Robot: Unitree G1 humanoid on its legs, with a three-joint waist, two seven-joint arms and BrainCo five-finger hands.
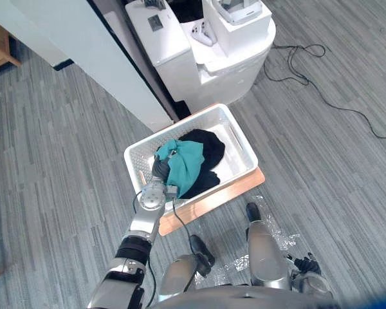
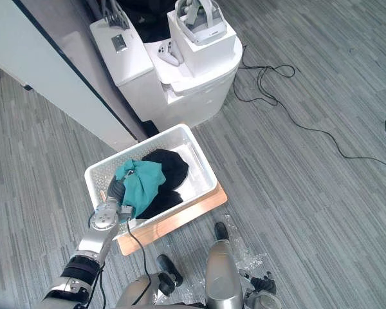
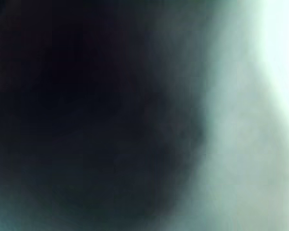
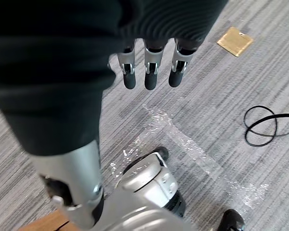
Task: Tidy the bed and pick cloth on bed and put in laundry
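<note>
Cloth in teal (image 1: 185,164) covers my left hand (image 1: 159,169), so I cannot tell whether the hand grips it or merely lies under it. The arm reaches low over the near wall of the white laundry basket (image 1: 243,138), which I judge puts the cloth inside rather than on the rim. It lies on a black garment (image 1: 209,145) in the basket. A wooden board (image 1: 212,196) keeps the basket off the carpet. My right hand (image 4: 151,72) hangs slack and empty, out of the way.
</note>
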